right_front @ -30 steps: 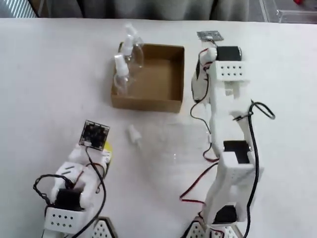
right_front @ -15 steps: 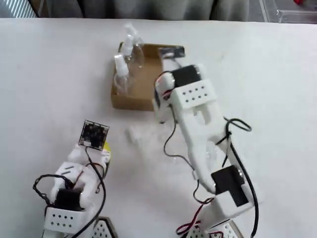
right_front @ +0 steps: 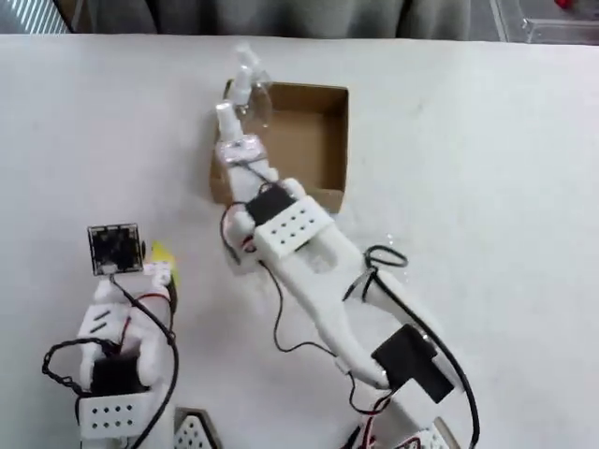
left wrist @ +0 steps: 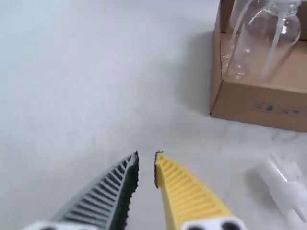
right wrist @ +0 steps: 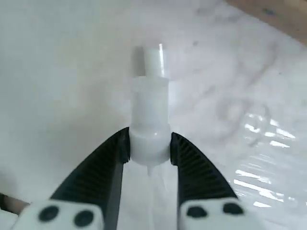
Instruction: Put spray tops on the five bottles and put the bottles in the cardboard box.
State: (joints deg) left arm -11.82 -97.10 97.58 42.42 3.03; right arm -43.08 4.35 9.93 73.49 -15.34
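Your right gripper (right wrist: 149,143) had its jaws closed on the collar of a spray top (right wrist: 149,96). The nozzle pointed away from the wrist, and the gripper sat close to the near wall of the box (right_front: 332,140). Three bottles (right_front: 245,108) with tops on sat inside the box against one side wall. Your left gripper (left wrist: 146,160) hung over the table (left wrist: 72,72), jaws narrow and holding nothing.
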